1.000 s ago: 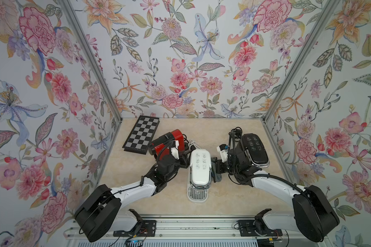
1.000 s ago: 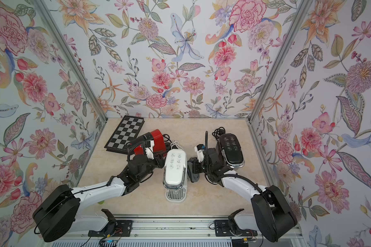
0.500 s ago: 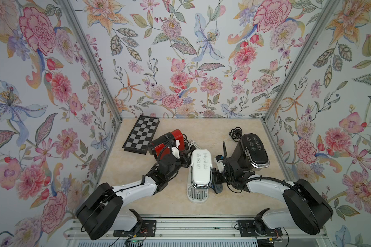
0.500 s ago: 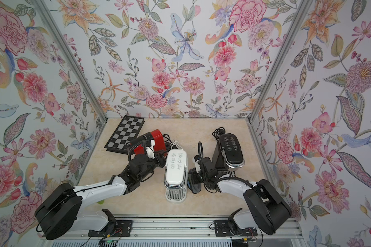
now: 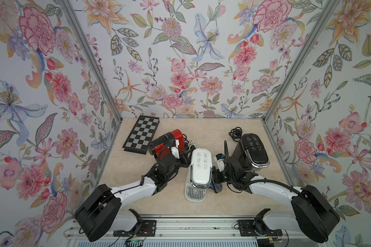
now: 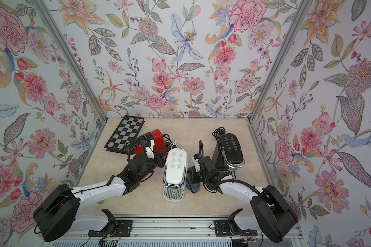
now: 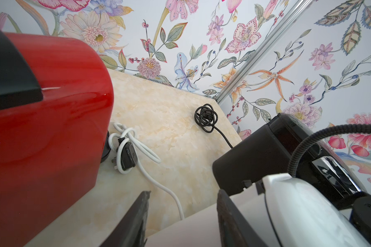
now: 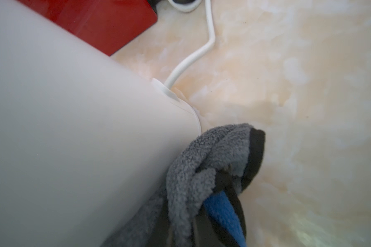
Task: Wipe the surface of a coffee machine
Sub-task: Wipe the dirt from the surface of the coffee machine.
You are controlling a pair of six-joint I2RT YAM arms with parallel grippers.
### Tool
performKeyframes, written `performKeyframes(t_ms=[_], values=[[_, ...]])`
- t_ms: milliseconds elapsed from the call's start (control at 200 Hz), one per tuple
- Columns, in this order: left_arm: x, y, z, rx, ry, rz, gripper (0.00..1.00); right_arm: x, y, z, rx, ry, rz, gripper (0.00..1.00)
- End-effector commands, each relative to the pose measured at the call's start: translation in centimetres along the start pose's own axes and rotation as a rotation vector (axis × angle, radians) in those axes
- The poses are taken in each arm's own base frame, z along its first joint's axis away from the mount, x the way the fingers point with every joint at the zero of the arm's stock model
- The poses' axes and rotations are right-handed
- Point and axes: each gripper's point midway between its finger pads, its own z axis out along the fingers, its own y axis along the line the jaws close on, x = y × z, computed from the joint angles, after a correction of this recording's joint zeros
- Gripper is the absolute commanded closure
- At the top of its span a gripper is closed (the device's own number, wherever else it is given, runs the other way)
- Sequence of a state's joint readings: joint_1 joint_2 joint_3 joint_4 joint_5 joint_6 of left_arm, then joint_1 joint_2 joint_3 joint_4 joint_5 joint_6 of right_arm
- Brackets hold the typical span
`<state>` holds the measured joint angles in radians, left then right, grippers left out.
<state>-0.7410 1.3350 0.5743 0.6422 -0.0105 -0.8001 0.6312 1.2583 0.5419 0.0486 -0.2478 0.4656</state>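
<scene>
Mid-table, white coffee machine sits between red coffee machine and black coffee machine; bare room only at front edge and back wall. Right gripper clamped on grey-blue cloth, pressed to white machine's black-machine-facing side; left gripper jaws apart by its rear, fingertips hidden in both top views.

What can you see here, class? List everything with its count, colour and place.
glossy red coffee machine: one, red, rear left
white plastic coffee machine: one, white, centre
black coffee machine: one, black, right
checkered chessboard: one, black-grey, back left
coiled white cord: one, white, behind white machine
coiled black cord: one, black, behind black machine
fluffy cloth: one, grey-blue, against white machine's side
marbled tabletop: one, beige, underneath
left hand: one, black, open, between red and white machines
right hand: one, black, gripping cloth
</scene>
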Motion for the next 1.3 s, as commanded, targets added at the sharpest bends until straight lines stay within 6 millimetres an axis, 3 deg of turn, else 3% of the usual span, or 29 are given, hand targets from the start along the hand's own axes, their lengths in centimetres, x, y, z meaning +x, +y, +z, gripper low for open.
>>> performKeyframes(t_ms=[0, 240, 355, 525, 826, 966, 1096, 1296], values=[[3.5, 0.0, -0.5, -0.007, 0.120, 0.052, 0.47, -5.6, 5.1, -3.4, -0.183, -0.159, -0.030, 0.97], [3.1, 1.9, -2.5, -0.089, 0.099, 0.080, 0.46, -8.7, 7.5, -7.4, -0.232, -0.273, -0.056, 0.95], [2.8, 2.2, -2.9, -0.105, 0.089, 0.080, 0.45, -9.4, 7.8, -7.7, -0.233, -0.290, -0.066, 0.94], [3.5, 2.2, -2.6, -0.093, 0.111, 0.074, 0.45, -8.2, 6.3, -5.3, -0.191, -0.236, -0.054, 0.94], [4.5, 1.8, -2.2, -0.053, 0.134, 0.048, 0.45, -3.0, 2.9, 1.2, -0.163, -0.093, 0.012, 0.95], [4.7, 2.1, -2.6, -0.057, 0.131, 0.046, 0.45, -1.5, 2.1, 3.1, -0.157, -0.045, 0.019, 0.95], [4.8, 2.4, -3.1, -0.067, 0.133, 0.046, 0.45, -2.2, 1.8, 3.7, -0.158, -0.035, 0.001, 0.95], [5.0, 3.0, -3.6, -0.095, 0.138, 0.053, 0.45, -7.0, 3.1, 1.9, -0.237, -0.073, -0.024, 0.95]])
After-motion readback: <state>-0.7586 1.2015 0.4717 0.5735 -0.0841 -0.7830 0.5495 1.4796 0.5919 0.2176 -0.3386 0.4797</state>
